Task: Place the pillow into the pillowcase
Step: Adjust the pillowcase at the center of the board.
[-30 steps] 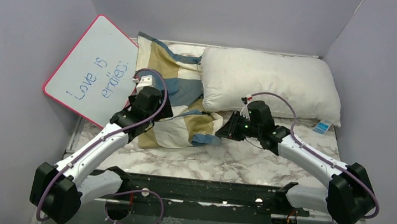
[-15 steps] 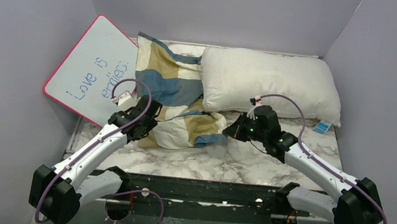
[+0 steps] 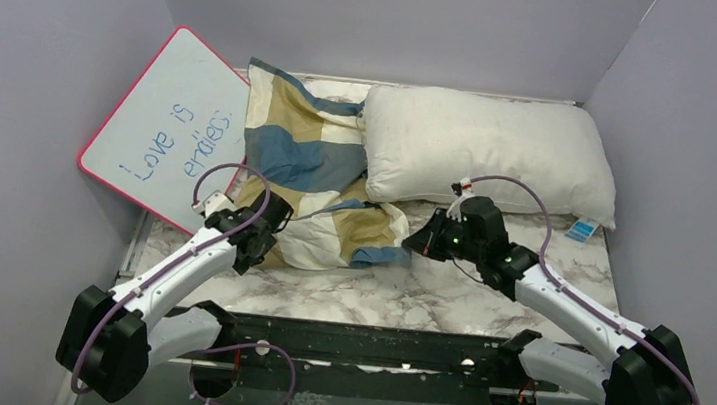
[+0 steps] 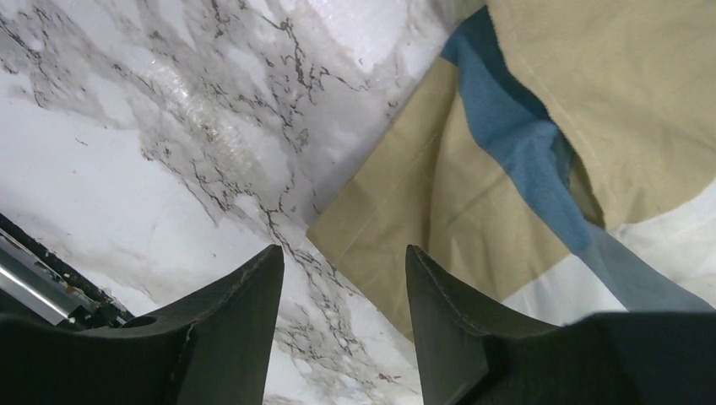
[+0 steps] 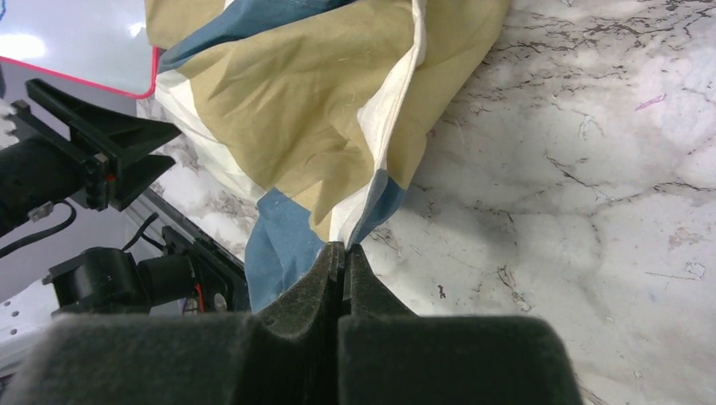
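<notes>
The white pillow (image 3: 486, 151) lies along the back of the table, at the right. Left of it sprawls the crumpled checked pillowcase (image 3: 309, 157), one part tucked under the pillow's left end. My right gripper (image 3: 412, 243) is shut on the pillowcase's near right edge, where cream and blue cloth (image 5: 371, 198) runs into the closed tips (image 5: 342, 249). My left gripper (image 3: 268, 236) hangs open over the marble by the pillowcase's near left corner. The tan corner (image 4: 355, 236) lies just beyond its fingers (image 4: 253, 287), with nothing between them.
A pink-rimmed whiteboard (image 3: 166, 127) with blue writing leans against the left wall, touching the pillowcase's far left side. A small blue tag (image 3: 583, 229) lies by the pillow's near right corner. Grey walls close in three sides. A black rail (image 3: 370, 345) runs along the near edge.
The left arm has drawn back off the pillowcase toward the near left, its jaws narrower than before. The right gripper has shut on the pillowcase edge and shifted slightly right.
</notes>
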You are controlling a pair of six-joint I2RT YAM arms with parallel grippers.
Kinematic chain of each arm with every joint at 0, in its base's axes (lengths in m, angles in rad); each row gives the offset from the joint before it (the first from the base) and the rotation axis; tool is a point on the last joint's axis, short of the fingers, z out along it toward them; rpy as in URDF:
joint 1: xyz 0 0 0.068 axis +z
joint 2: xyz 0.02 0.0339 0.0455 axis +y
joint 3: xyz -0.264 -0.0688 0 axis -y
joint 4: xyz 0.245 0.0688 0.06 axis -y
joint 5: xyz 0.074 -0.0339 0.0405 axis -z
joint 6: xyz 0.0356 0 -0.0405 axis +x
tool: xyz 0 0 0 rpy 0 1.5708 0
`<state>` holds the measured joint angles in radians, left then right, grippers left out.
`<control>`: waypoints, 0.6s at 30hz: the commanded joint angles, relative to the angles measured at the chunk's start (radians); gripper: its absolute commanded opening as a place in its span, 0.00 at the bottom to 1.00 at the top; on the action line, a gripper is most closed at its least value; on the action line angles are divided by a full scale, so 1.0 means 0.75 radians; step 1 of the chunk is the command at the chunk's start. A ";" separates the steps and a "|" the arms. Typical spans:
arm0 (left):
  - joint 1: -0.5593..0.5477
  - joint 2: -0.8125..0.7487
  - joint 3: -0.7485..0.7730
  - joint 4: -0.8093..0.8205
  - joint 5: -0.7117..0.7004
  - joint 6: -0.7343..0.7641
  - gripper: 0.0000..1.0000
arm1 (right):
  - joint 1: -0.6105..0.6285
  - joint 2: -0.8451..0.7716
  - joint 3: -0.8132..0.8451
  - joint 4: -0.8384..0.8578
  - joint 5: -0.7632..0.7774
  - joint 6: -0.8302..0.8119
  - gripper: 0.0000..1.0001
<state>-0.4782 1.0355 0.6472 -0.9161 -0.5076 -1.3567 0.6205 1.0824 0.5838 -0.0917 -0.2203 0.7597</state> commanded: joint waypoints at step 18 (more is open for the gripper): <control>-0.002 0.256 -0.143 0.372 0.050 0.057 0.66 | 0.003 -0.062 -0.008 0.077 -0.033 -0.055 0.01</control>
<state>-0.4782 1.1992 0.5652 -0.7078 -0.4919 -1.3197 0.6205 1.0538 0.5724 -0.0647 -0.2333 0.7315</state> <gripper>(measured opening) 0.664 0.014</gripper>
